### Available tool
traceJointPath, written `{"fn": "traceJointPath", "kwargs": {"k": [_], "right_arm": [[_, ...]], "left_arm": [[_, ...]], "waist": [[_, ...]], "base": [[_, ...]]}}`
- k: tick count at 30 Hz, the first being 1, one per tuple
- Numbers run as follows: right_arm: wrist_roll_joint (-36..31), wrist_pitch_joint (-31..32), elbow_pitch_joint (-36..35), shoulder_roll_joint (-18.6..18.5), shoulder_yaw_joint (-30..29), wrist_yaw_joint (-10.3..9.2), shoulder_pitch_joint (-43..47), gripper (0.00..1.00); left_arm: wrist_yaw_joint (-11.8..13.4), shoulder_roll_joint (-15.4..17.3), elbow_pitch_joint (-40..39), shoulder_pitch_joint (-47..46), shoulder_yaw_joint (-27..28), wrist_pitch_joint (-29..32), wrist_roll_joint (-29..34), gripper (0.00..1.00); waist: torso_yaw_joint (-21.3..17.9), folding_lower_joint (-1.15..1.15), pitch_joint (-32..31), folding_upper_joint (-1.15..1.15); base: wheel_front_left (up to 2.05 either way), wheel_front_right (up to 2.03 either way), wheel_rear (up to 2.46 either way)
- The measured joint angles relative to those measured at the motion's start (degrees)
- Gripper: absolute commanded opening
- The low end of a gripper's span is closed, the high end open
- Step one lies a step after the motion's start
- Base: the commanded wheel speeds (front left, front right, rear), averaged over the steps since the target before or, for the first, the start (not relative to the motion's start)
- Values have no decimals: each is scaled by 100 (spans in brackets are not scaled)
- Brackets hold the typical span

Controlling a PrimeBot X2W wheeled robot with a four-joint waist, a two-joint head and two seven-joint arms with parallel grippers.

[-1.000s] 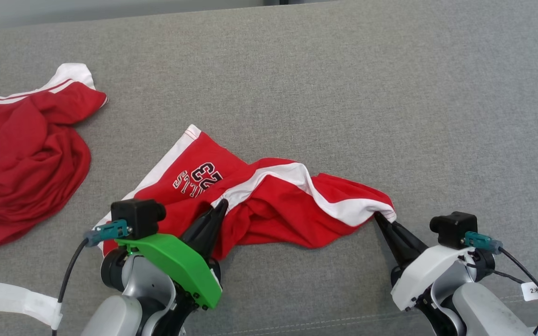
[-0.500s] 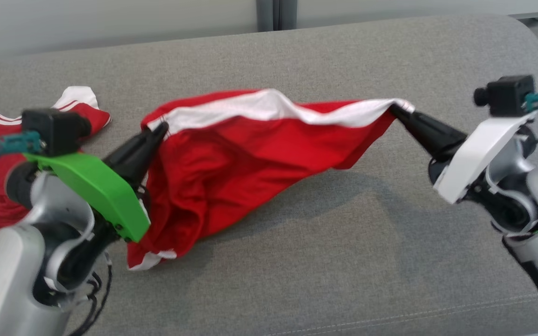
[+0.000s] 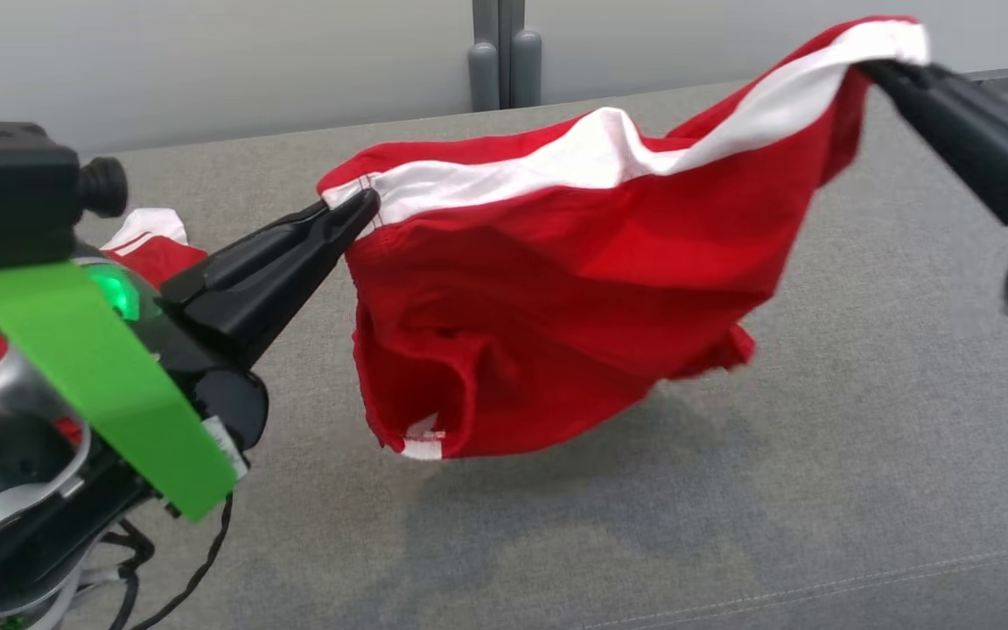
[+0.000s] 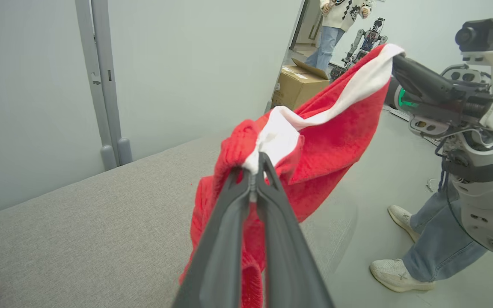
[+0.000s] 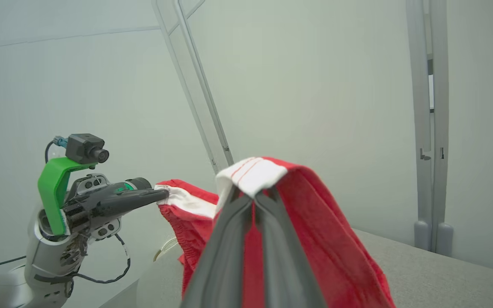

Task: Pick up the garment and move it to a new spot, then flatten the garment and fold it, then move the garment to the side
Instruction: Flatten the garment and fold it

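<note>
While pinched at both ends, garment (image 3: 556, 289) hung aloft

Where my left hand (image 3: 364, 206) closed on the near end of the white waistband (image 3: 574, 162), the red cloth sagged over the grey cushioned surface (image 3: 819, 455). Farther off, my right hand (image 3: 873, 68) pinched the band's other end, higher up.

A robotics lab: pale partition walls (image 4: 178, 64), a cardboard box (image 4: 300, 83) and another small robot (image 4: 368, 38) beyond.

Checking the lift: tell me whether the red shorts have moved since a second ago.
Yes: upward. The red shorts lay on the grey cushion; now they hang above it, stretched between the left gripper and right gripper.
</note>
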Motion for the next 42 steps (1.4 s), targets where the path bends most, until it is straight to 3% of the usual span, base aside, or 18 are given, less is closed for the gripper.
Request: {"fn": "traceJointPath", "kwargs": {"k": [6,10,13,15,19,23,26,30,32,36,38,42], "right_arm": [[453,185,-824,-258,-749,-499,162,0],[598,452,-832,-546,-1104,-978,515,0],[394,470,-459,-636,-1374,-1257,591,0],[334,391,-108,-488,-1327,-1257,577,0],[-8,179,692,208,-714,-1260,319,0],[-775,-377,1556,950,-323,-1337,-767,0],[-1705,-1169,2058,1458,-480,-1346,-2105,0],[-2028,-1915,2218,2064,-848,-1355,-3476,0],[-2093,-2078,2178,2174,-701,-1359,-3713,0],[-2413,-2224,1956,2102,-49,-1379,-3515,0],[-2596,-2270,1818,1894,70,-1378,-2871,0],[-2587,-2391,1848,1806,-56,-1399,-715,0]], "left_arm": [[197,137,-608,2,662,336,-546,0],[256,376,-610,-5,883,737,-636,0],[290,561,-58,-32,1103,987,-638,0],[289,680,446,-97,1111,1188,-627,0],[288,728,1497,-511,926,1374,-428,0],[283,647,2407,-1264,727,1336,111,0],[270,126,2719,-2263,740,543,628,0],[257,-691,2709,-3463,768,-364,857,0],[-123,-743,2562,-3566,539,-605,923,0],[-770,-742,2111,-3312,403,-1193,965,0],[-1085,-656,1874,-2819,366,-1456,1042,0],[-927,-789,1936,-1152,634,-1961,1003,0]], "waist": [[-209,0,-7,0],[-324,0,75,0],[-364,0,217,0],[-369,0,339,0],[-339,0,621,0],[-269,0,908,0],[-200,0,1129,0],[-86,0,1420,0],[-28,0,1571,0],[61,0,1880,0],[90,0,2038,0],[142,0,2353,0]], "base": [[0,0,0],[0,0,0],[0,0,0],[0,0,0],[0,0,0],[0,0,0],[0,0,0],[0,0,0],[0,0,0],[0,0,0],[0,0,0],[0,0,0]]}}
